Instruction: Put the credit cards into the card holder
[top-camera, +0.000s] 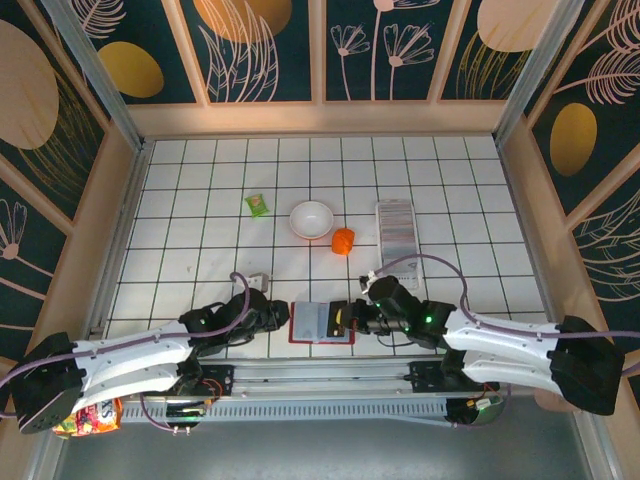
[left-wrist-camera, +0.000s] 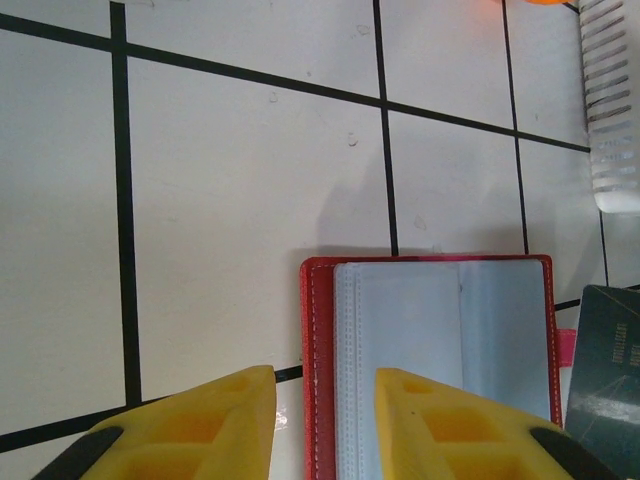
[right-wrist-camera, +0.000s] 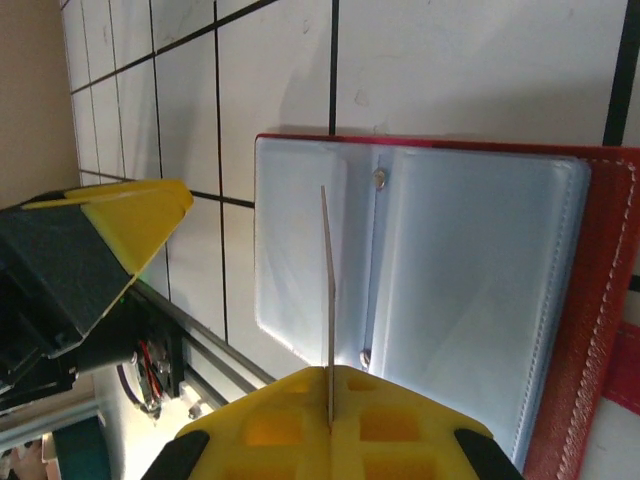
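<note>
- Card (right-wrist-camera: 327, 280): one thin card stands on edge, pinched in the right claw (right-wrist-camera: 330, 375), whose yellow fingers are closed tight on its lower end. From the left wrist its face is dark green with faint lettering (left-wrist-camera: 605, 365).
- The card hangs over the open holder (right-wrist-camera: 470, 260), above the pale sleeve just right of the spine; I cannot tell whether its tip touches the sleeve.
- Holder (top-camera: 312, 322): it lies flat and open at the near edge of the table (top-camera: 200, 200), between the two claws. It has a red stitched border, pale blue-grey clear sleeves inside, two small rivets on the centre fold and a pink tab at one side (left-wrist-camera: 567, 345).
- Left claw (left-wrist-camera: 322, 375): its fingers stand partly apart over the holder's red edge opposite the right claw, one finger over the table and the other over the sleeve. Nothing is clearly gripped, and contact with the edge cannot be told.
- Right claw (top-camera: 345, 320) and left claw (top-camera: 278, 316) face each other across the holder.
- Cards (top-camera: 395, 220): a silvery ribbed row sits in a clear tray (top-camera: 397, 252), farther back and to the right, well apart from the holder.
- Beside the tray stand an orange lump (top-camera: 343, 241), a white bowl (top-camera: 312, 219) and a green packet (top-camera: 258, 205).
</note>
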